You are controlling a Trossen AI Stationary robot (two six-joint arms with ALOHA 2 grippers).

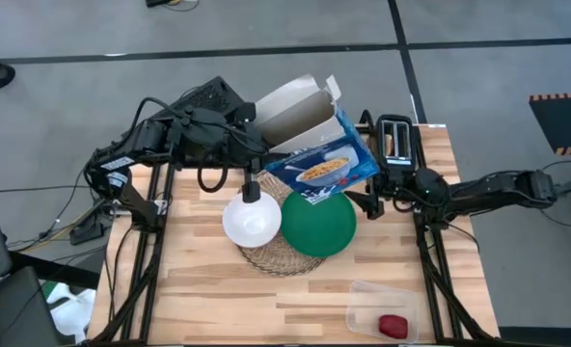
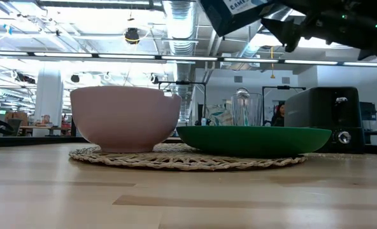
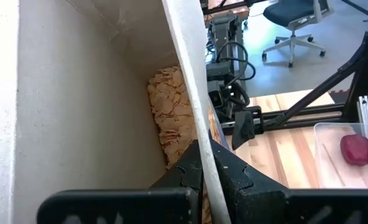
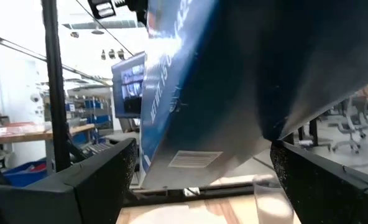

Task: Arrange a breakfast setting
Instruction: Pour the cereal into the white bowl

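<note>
1. Cereal flakes [image 3: 168, 109] fill the inside of the open blue-and-white cereal box [image 1: 322, 164], which is held tilted in the air above the white bowl [image 1: 252, 221] and green plate [image 1: 318, 224].
2. Left claw [image 3: 204, 177] is pinched shut on the box's open top edge.
3. Right claw [image 1: 371, 200] has its jaws spread wide on either side of the box's lower end, not gripping it.
4. Bowl and plate sit side by side on the round woven wicker mat [image 1: 276, 256], mid-surface.
5. Small red apple [image 1: 394, 325] lies in the clear plastic tub [image 1: 367, 306], at the near right corner of the surface [image 1: 208, 289].
</note>
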